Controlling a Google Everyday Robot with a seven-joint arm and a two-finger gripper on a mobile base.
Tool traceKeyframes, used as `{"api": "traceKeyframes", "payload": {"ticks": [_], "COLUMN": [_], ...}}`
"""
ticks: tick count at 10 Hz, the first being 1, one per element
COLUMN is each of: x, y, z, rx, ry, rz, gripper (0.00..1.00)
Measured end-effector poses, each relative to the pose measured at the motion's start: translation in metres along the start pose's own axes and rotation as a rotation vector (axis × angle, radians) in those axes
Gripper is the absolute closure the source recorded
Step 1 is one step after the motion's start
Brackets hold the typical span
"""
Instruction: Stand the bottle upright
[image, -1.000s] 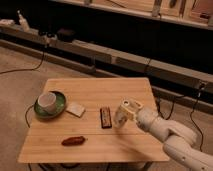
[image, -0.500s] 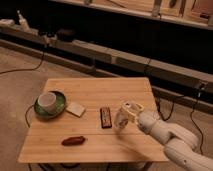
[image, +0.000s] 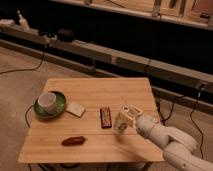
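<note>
Now end effector (image: 123, 119) pinching bottle (image: 118, 127), near-upright over counter (image: 90, 90); next: set base flat, release gently.

Lab perhaps: shelving (image: 131, 61), tool (image: 121, 121) over table (image: 100, 90)

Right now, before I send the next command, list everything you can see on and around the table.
table: 1, light wood, centre of view
plate: 1, green, left part of the table
bowl: 1, white, on the plate
flat piece: 1, off-white, just right of the plate
bar: 1, dark, middle of the table
oblong item: 1, reddish-brown, front left of the table
bottle: 1, pale, right of the bar, at the gripper; pose unclear
ledge: 1, grey, along the dark wall behind the table
gripper: 1, pale, over the right part of the table, at the bottle
arm: 1, white, coming in from the lower right
</note>
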Motion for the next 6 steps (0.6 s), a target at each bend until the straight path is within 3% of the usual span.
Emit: {"api": "traceKeyframes", "payload": {"ticks": [2,6], "x": [-0.005,-0.021], "y": [-0.004,-0.014], "z": [0.000,0.004], "rx": [0.003,0.015], "ry": [-0.009,-0.048], "rz": [0.002,0.010], "gripper": [0.93,0.53]}}
